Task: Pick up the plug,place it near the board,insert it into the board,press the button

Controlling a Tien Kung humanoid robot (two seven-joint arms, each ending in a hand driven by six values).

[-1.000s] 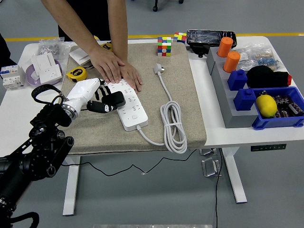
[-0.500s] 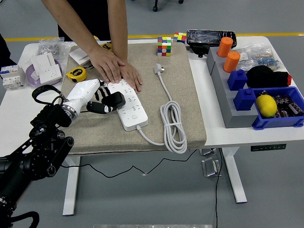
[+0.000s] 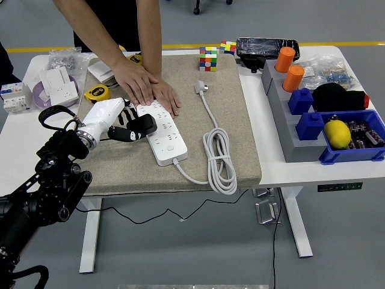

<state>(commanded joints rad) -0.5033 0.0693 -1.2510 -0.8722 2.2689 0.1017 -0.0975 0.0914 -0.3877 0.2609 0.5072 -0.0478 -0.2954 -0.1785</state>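
Note:
A white power strip (image 3: 162, 132) lies on the tan mat (image 3: 228, 132), its cord coiled to the right and ending in a white plug (image 3: 200, 88). My left hand (image 3: 123, 125), white-shelled with black fingers, is shut on a black plug (image 3: 142, 125) held at the strip's left edge, touching or just over its sockets. A person's two hands (image 3: 147, 89) press down on the strip's far end. My right hand is out of view.
A yellow tape measure (image 3: 96, 93) and white sockets (image 3: 58, 84) sit at the back left. Rubik's cubes (image 3: 208, 58) stand at the mat's far edge. At the right are a grey rack with orange cylinders (image 3: 289, 67), blue blocks and a blue bin (image 3: 355, 141) holding a lemon.
My left hand has barely moved with the black plug, which stays at the strip's left edge. The person's hands have not moved.

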